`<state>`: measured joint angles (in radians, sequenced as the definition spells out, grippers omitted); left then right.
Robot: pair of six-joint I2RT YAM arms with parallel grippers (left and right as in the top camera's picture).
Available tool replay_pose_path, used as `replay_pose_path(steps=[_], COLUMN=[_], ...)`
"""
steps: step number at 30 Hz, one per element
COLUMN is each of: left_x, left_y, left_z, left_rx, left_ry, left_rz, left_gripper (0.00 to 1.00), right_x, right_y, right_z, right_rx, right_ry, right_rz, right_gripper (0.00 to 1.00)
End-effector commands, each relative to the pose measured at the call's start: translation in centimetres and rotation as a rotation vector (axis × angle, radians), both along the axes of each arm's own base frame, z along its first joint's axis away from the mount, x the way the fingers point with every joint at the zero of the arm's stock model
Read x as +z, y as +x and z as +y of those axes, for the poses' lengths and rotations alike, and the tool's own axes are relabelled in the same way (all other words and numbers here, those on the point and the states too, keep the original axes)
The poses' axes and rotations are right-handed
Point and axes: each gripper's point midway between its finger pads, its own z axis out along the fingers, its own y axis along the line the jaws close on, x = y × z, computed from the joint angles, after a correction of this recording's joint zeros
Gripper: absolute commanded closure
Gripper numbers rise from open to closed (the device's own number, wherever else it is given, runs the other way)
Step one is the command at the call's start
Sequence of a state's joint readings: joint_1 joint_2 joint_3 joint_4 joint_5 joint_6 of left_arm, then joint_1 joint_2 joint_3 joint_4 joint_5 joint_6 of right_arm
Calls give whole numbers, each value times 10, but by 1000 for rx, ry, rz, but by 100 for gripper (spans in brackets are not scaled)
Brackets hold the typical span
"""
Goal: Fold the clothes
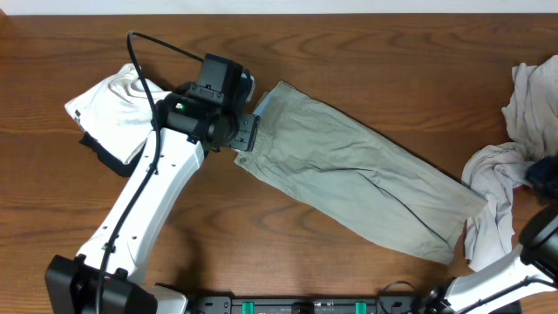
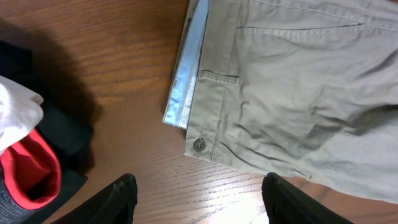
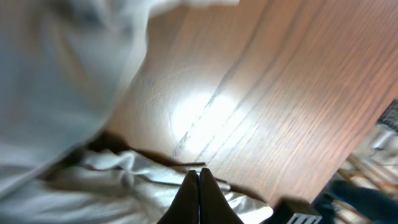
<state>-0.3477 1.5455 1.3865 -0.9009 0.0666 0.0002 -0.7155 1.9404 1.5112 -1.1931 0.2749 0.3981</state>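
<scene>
The grey-green khaki shorts [image 1: 357, 179] lie flat, folded lengthwise, slanting from upper left to lower right. Their waistband with pale blue lining and a button shows in the left wrist view [image 2: 199, 93]. My left gripper [image 2: 199, 193] is open and empty, hovering over bare wood just off the waistband corner; in the overhead view it is at the shorts' left end [image 1: 247, 131]. My right gripper [image 3: 199, 177] is shut with nothing between its fingers, above an off-white garment [image 3: 106, 180]; the arm sits at the bottom right edge of the overhead view [image 1: 540, 240].
A white garment [image 1: 118, 105] over a black-and-red one [image 2: 31, 174] lies at the left. A heap of off-white clothes [image 1: 514, 166] lies at the right edge. The table is brown wood [image 1: 261, 253].
</scene>
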Motion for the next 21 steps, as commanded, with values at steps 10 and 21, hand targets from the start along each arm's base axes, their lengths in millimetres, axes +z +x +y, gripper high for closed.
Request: replay_pose_path(steps=[10, 21], left_x=[8, 7], left_y=[3, 1], left_z=[4, 5], left_rx=[7, 7], left_ry=[9, 12], left_rz=[-25, -18], left_gripper=[33, 33], right_x=[34, -25], right_y=[102, 74], right_z=[139, 219], right_rx=[538, 701], right_ry=[589, 457], right_rz=[-475, -52], right_gripper=[60, 99])
